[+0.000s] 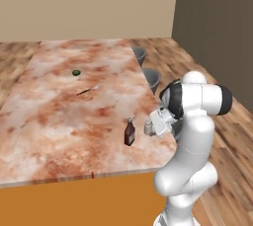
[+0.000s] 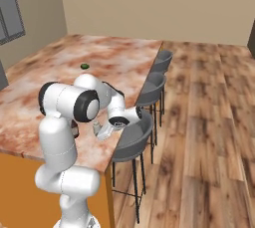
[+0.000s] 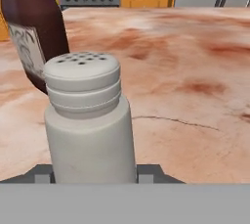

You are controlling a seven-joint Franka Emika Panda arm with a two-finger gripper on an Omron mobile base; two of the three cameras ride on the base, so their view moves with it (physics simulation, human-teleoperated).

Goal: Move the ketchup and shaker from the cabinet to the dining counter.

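Shaker (image 3: 90,120), light, rigid and smooth-sided, sits upright between my jaws, gripped low on its body over the surface (image 1: 59,121), ketchup (image 1: 129,132) just beyond.

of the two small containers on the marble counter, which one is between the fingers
The light-grey shaker, upright between the fingers near the dining counter's edge. The dark reddish-brown ketchup stands free beside it, taller, with a narrow neck.
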